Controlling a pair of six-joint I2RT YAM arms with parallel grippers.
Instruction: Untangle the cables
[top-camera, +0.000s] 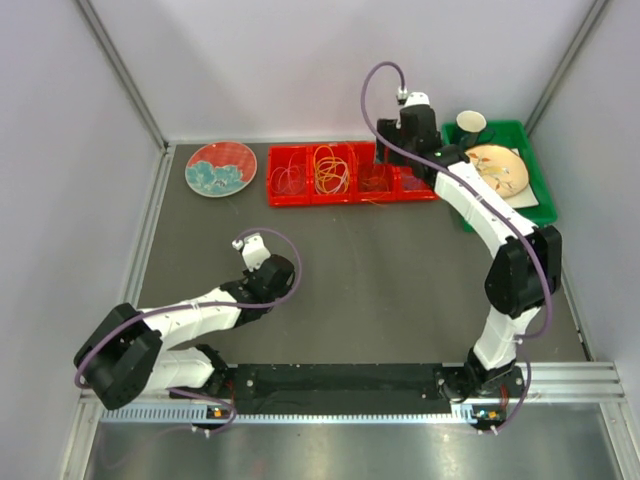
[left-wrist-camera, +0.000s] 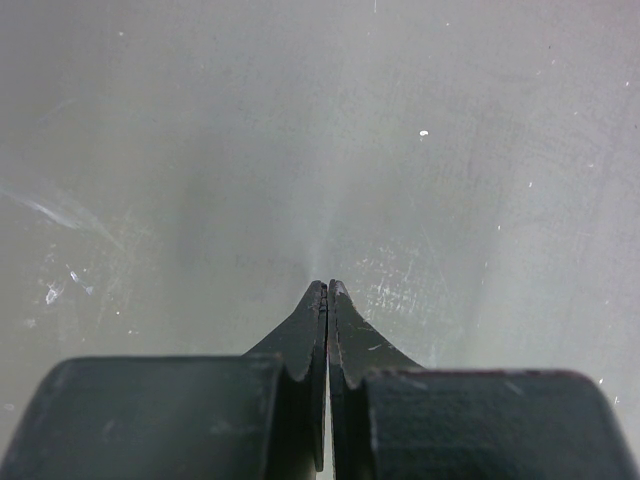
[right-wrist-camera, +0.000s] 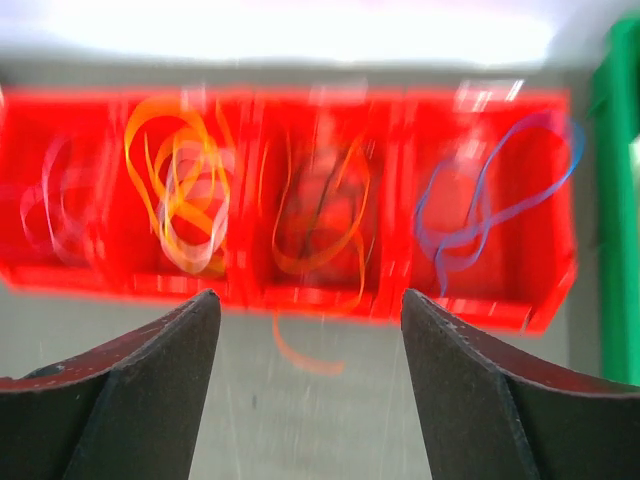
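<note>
Grey scuffed tabletop (top-camera: 400, 270) carries one red plastic bin (top-camera: 340, 201) with four compartments. We count four loose coils of the cables (right-wrist-camera: 180, 190), one per compartment: pale, orange, orange with dark, purple. One orange strand hangs over the front rim. Our right gripper (right-wrist-camera: 308, 300) gapes wide before the bin. Our left gripper (left-wrist-camera: 327, 288) is pinched closed, empty, over bare table.

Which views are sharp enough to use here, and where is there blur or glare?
Right wrist: blurred, red bins and cables smeared, blown-out glare along the top. Left wrist: closed left gripper crisp, table slightly soft. Top external: sharp, evenly lit.
</note>
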